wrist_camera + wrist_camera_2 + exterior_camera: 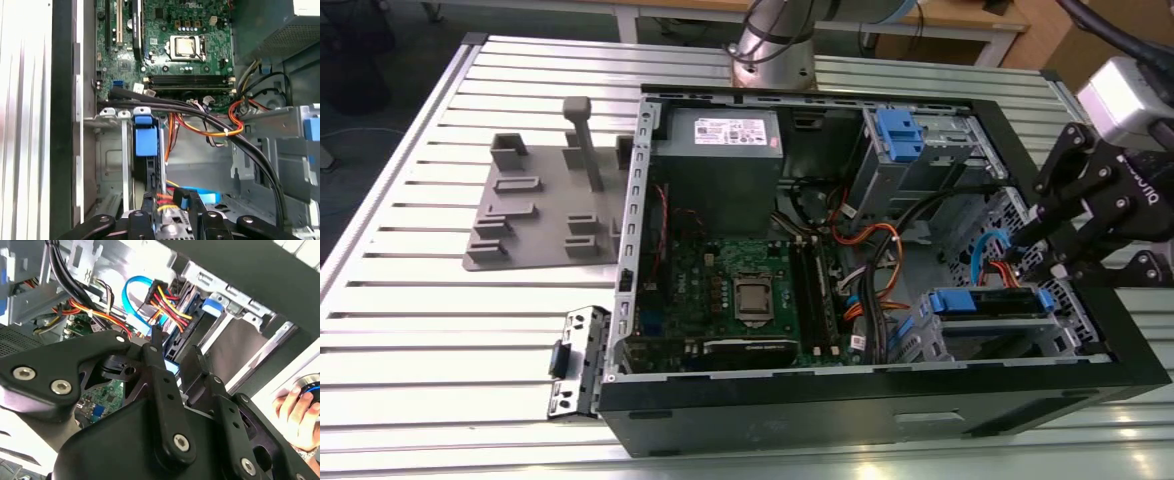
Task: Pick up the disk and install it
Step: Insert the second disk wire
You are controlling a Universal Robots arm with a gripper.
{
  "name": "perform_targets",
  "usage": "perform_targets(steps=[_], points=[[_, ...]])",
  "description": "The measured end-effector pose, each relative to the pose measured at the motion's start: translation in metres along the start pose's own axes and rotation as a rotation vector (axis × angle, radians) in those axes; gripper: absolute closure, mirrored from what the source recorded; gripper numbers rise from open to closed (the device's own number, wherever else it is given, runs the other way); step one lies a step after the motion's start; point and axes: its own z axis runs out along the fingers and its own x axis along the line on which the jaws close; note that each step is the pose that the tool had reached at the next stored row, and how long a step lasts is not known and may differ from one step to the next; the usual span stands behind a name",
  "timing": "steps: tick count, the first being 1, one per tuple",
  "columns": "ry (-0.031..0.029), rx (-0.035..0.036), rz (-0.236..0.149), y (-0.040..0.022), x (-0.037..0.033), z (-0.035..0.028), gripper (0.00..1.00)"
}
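Where the slatted metal worktop [400,330] begins, at the exterior view's left, a grey moulded fixture [547,205] stands clear of the computer case [881,395]. A small metal bracket [578,362] lies just beside the case's near left corner. Inside the open case, the grey power supply box [716,160] with a white sticker sits at the far left, and the green motherboard [727,295] lies below it towards the near wall. Right of the motherboard, orange and black cables [874,265] cross the middle of the case. Further right, an upper drive cage [921,150] carries a blue latch piece [898,128].

At the near right of the case, the disk [987,301] sits in the lower bay in its blue carrier, close against the right wall, with red, yellow and blue leads [165,302] running to its end in the second wrist view. In the first wrist view the disk [146,145] stands edge-on in the bay.

The hand [1087,262] hangs over the case's right wall, just above the disk; its two black fingers [155,360] stand apart, spread and gripping nothing. A person's hand [297,412] rests outside the case in the second wrist view.
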Motion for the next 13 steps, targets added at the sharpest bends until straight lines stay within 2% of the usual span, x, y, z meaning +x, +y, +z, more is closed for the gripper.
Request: perform_targets(steps=[2, 4, 10, 11, 12, 13], points=[[0.0032, 0.0002, 0.000, 0.0021, 0.0004, 0.0030, 0.59], [0.0037, 0.0002, 0.000, 0.0023, 0.0006, 0.0063, 0.59], [0.0038, 0.0002, 0.000, 0.0022, 0.0007, 0.0074, 0.59], [0.0038, 0.0002, 0.000, 0.0022, 0.0007, 0.0075, 0.60], [0.0037, 0.0002, 0.000, 0.0022, 0.0007, 0.0076, 0.66], [0.0038, 0.0002, 0.000, 0.0022, 0.0007, 0.0077, 0.66]])
